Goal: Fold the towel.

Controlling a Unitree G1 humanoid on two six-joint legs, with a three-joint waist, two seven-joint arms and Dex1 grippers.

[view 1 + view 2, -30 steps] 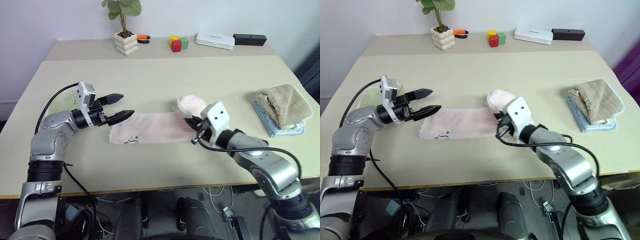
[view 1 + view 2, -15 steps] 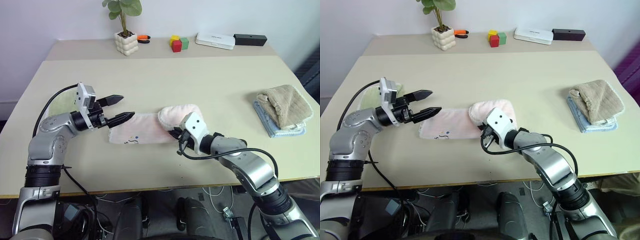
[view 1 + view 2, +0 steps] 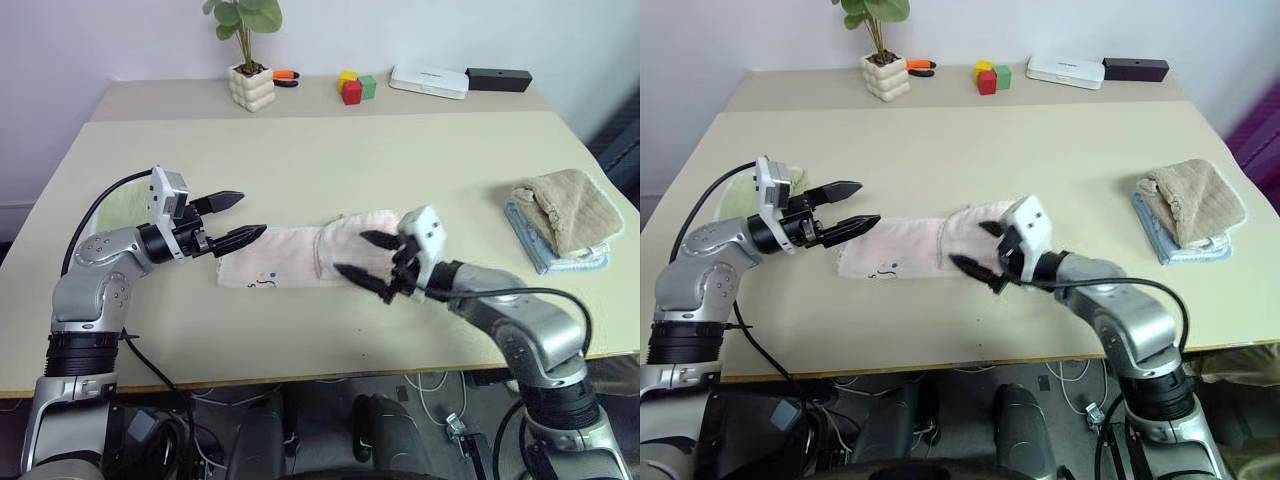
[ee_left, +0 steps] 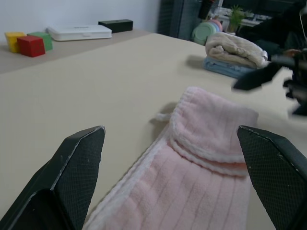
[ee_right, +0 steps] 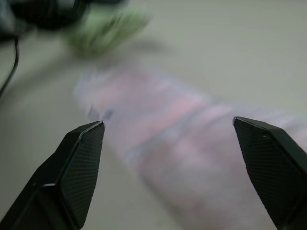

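A: How many towels were on the surface point(image 3: 420, 160)?

B: I counted four pieces of cloth. The pink towel point(image 3: 300, 257) lay in the middle of the frame, a long strip running left to right, with its right end doubled back over itself so that a flap lay on top. A small dark mark showed near its lower left corner. A tan towel point(image 3: 570, 207) sat crumpled at the right edge, on top of a folded light blue cloth point(image 3: 545, 250). A green cloth point(image 3: 125, 205) lay at the left, partly hidden behind the left arm.

A: And the two end effectors?

B: The left end effector point(image 3: 240, 215) hung just beside the pink towel's left end with its two black fingers spread apart, holding nothing. The right end effector point(image 3: 365, 258) was over the folded flap, also with its fingers wide and nothing between them; whether a fingertip touched the cloth I could not tell.

A: What else did you count?

B: Along the top of the frame, on the far strip of the surface: one potted plant point(image 3: 250, 60) in a bumpy white pot, one small orange and black thing point(image 3: 287, 76), three blocks point(image 3: 355, 87) in yellow, red and green, one flat white box point(image 3: 429, 81) and one black box point(image 3: 499, 79).
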